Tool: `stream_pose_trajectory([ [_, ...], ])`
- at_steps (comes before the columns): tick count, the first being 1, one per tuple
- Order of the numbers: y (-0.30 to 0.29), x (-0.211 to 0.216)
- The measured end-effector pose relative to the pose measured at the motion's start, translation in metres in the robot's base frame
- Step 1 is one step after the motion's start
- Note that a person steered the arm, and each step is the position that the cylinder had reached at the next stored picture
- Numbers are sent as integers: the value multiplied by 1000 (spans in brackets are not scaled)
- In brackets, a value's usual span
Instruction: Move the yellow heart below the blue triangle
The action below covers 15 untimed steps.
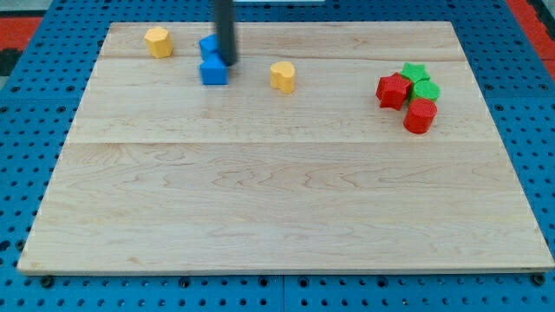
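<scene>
Task barely begun: tip (230,62) rests among blue blocks (212,71); yellow heart (283,76) sits apart, unmoved; no jaws exist.

Tip (228,62) is down near top of the table (277,217), touching the upper blue block (208,45), w/ a blue triangle (213,72) just below-left. Yellow heart (283,76) sits to the right, apart. Yellow hexagon (158,41) top-left. Far right cluster: red star (393,90), green star (414,72), green block (426,90), red cylinder (420,115).
</scene>
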<state>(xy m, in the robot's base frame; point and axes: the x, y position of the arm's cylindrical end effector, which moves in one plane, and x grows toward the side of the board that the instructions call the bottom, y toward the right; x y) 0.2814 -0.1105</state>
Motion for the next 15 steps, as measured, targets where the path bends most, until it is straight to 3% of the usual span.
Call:
stream_pose_trajectory([
  [1,-7,0],
  [2,40,5],
  [3,48,-19],
  [4,129,-20],
  [5,188,31],
  [6,129,41],
  [7,49,10],
  [8,-5,12],
  [10,77,32],
  [11,91,67],
  [12,71,74],
  [14,-13,42],
  [15,-17,42],
])
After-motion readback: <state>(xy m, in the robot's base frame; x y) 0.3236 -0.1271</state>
